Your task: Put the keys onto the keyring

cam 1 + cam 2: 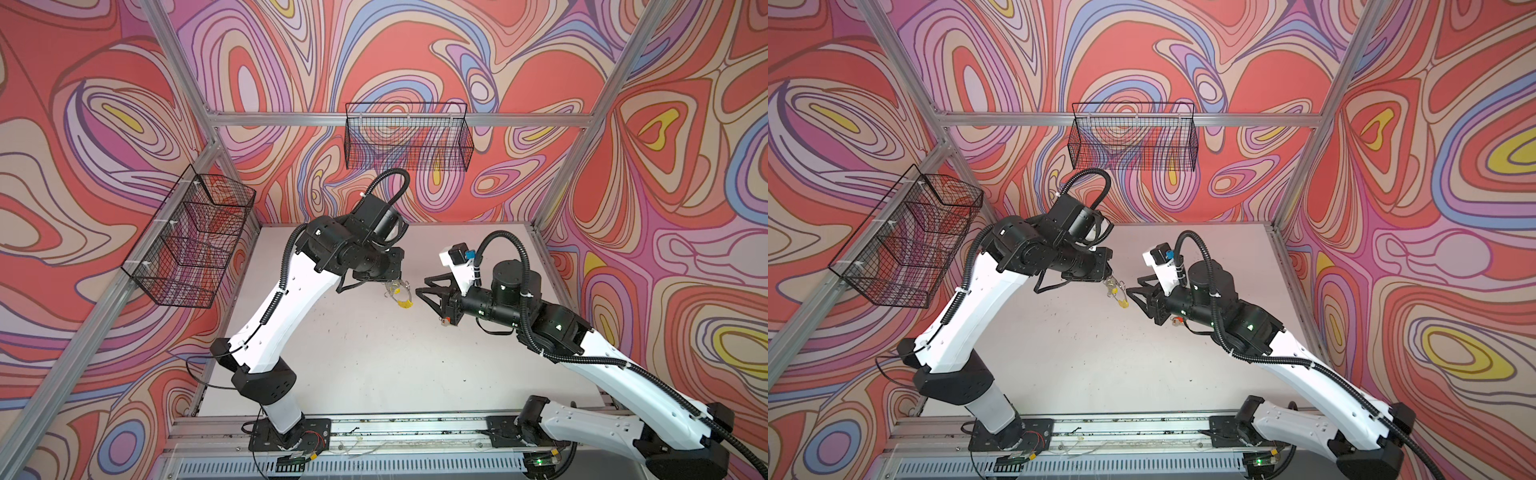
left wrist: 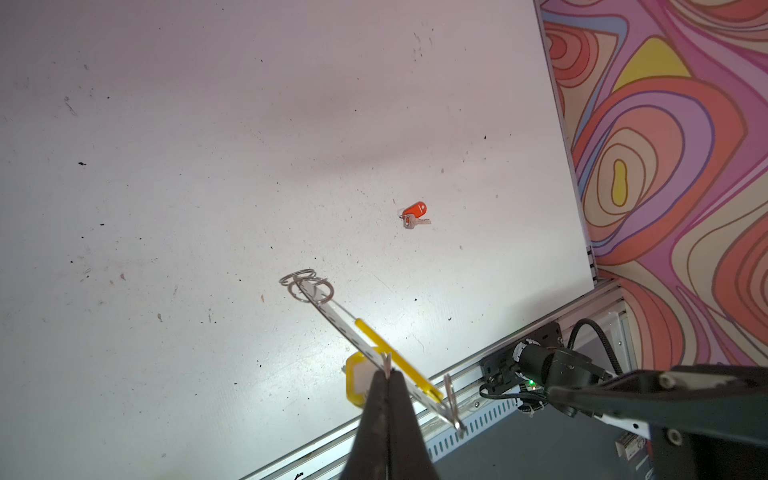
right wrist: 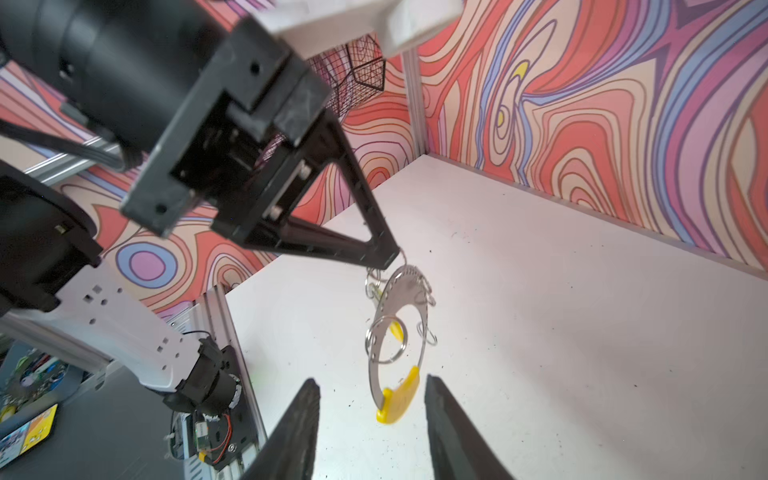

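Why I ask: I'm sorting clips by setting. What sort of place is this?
Most likely a lab robot test cell: an aluminium frame carries printed patterned walls, a left arm and a right arm stand on a rail beside a white table, and wire baskets hang on the walls.

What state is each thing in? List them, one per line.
keyring, hanging above the table
left gripper, shut on the keyring
right gripper, open, empty, beside the keyring
red-tag key, lying loose on the table
yellow tag, hanging at the keyring; attachment unclear
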`<state>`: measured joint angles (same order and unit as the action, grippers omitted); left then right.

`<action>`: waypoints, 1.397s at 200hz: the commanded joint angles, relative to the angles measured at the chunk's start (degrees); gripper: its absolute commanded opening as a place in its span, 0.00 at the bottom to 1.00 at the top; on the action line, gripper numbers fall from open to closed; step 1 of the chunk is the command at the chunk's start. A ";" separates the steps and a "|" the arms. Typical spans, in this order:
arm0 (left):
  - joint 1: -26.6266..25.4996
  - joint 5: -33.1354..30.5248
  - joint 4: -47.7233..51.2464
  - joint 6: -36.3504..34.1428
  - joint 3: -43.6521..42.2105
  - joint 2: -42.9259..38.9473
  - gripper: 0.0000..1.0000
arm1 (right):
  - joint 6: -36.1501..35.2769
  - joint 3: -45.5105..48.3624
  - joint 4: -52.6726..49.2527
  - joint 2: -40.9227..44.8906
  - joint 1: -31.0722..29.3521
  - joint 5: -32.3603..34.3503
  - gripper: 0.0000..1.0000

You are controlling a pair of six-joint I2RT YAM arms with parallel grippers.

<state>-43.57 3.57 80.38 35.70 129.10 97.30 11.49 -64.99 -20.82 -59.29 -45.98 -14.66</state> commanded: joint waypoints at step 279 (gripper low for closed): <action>-2.66 0.56 -13.36 3.98 -11.06 -8.78 0.00 | -8.68 -11.57 1.48 -15.75 -0.02 7.26 0.70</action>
<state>-45.82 3.11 68.10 40.49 118.32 88.97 3.84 -74.76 -17.67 -73.97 -46.06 -9.96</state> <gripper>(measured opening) 0.047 0.711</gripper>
